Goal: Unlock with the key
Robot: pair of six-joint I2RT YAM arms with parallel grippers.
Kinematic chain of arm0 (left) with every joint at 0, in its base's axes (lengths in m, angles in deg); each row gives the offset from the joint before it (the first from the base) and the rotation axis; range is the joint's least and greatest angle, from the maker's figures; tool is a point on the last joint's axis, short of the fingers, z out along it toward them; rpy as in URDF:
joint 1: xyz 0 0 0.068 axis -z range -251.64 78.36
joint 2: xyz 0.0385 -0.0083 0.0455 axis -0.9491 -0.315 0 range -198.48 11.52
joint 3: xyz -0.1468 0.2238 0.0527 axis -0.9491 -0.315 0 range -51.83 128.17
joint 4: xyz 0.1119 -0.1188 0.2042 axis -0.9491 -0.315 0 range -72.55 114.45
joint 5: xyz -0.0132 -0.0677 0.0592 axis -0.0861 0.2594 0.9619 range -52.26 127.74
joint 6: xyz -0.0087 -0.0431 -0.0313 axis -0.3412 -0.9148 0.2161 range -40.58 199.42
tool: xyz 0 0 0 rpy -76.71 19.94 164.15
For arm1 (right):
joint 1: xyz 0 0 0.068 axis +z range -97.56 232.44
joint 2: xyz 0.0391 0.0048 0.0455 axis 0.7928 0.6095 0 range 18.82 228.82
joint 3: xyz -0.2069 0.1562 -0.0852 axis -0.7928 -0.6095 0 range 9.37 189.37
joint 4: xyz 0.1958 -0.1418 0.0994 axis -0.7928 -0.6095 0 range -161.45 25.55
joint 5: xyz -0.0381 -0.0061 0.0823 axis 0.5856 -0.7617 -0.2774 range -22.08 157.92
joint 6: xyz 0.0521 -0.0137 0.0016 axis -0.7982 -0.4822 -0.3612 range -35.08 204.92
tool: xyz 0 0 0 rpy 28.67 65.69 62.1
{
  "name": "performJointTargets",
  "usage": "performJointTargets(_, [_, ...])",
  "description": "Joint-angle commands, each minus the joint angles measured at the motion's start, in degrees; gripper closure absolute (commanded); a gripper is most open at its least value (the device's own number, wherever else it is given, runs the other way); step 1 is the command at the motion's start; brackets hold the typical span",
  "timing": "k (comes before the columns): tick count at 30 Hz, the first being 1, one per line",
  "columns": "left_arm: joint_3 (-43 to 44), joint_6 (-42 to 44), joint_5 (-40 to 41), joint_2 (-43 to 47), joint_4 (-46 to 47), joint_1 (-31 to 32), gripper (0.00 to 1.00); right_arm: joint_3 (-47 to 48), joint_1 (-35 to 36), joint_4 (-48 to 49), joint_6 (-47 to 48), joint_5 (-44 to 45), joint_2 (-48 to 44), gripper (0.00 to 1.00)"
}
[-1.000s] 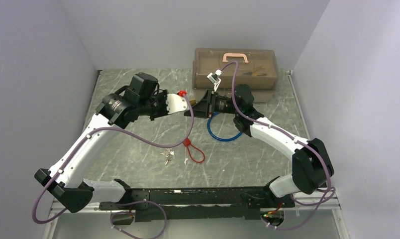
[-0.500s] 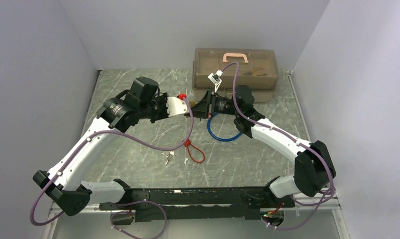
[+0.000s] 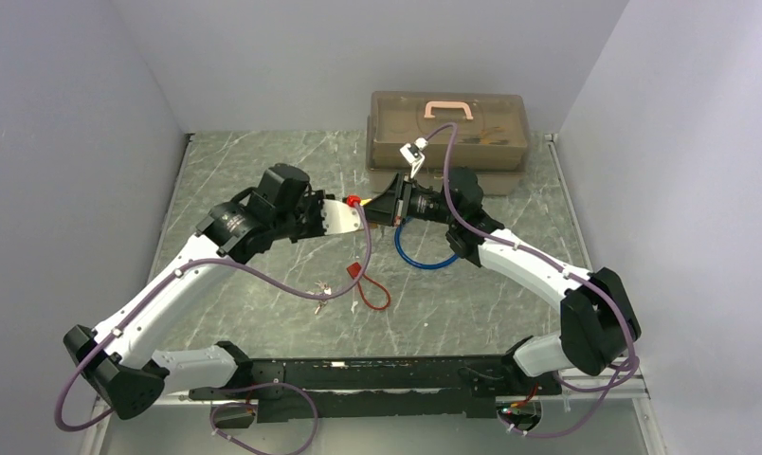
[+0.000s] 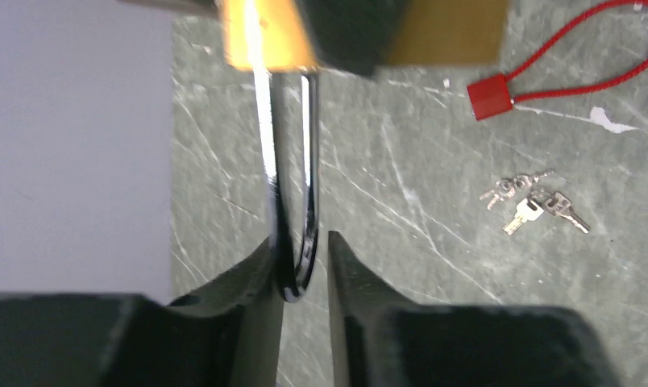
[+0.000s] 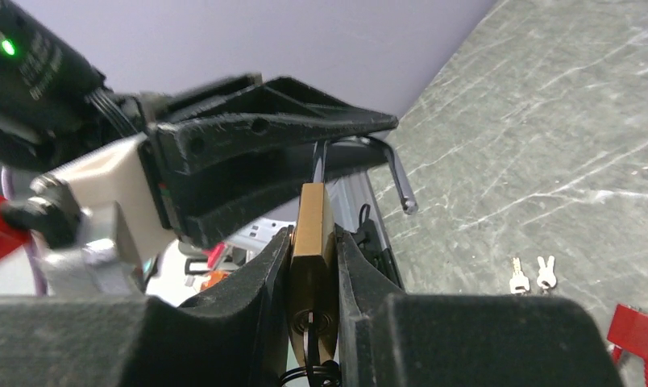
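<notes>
Padlock presented in mid-air: right gripper clamped on its body, left gripper narrow about the shackle, grip unclear; the keys lie unpicked on the table, but the shackle is already open, so neither gripper need fetch them.

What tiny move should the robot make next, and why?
Probably draw the left hand back off the shackle: it sits loose around it, the right hand clamps the brass padlock, and the keys lie on the table, not needed with the shackle already open.
</notes>
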Motion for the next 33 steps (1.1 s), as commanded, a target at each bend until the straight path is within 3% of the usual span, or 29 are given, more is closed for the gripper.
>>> performJointTargets(1, [-7.12, 2.17, 7.10, 2.51, 5.18, 0.24, 0.61, 0.96, -0.40, 1.16, -0.31, 4.15, 0.19, 1.00])
performJointTargets(8, [-10.63, -7.11, 0.08, 0.89, -1.02, -1.82, 0.37, 3.06, -0.45, 2.52, -0.92, 2.59, 10.29, 1.00])
performJointTargets(13, [-1.63, -14.93, -12.58, -1.42, -7.98, -11.09, 0.31, 7.52, -0.32, -2.12, 3.31, 1.20, 15.50, 1.00])
performJointTargets(15, [2.85, -16.76, -18.94, -2.25, -9.76, -16.42, 0.20, 9.89, -0.17, -3.94, 5.79, 1.42, 17.30, 1.00])
performJointTargets(18, [7.66, -19.34, -24.48, -4.00, -10.43, -24.41, 0.19, 13.74, 0.34, -5.98, 9.52, 1.74, 21.53, 1.00])
performJointTargets(23, [11.84, -22.76, -27.83, -6.87, -9.89, -32.28, 0.19, 21.00, 1.70, -5.94, 15.32, 3.08, 29.49, 1.00])
performJointTargets(28, [13.81, -25.58, -28.15, -7.95, -9.27, -36.44, 0.19, 30.80, 4.23, -10.59, 23.79, 5.26, 38.09, 1.00])
performJointTargets(33, [15.10, -26.47, -31.52, -7.66, -9.04, -41.76, 0.19, 33.49, 5.87, -10.81, 31.35, 10.91, 41.65, 1.00])
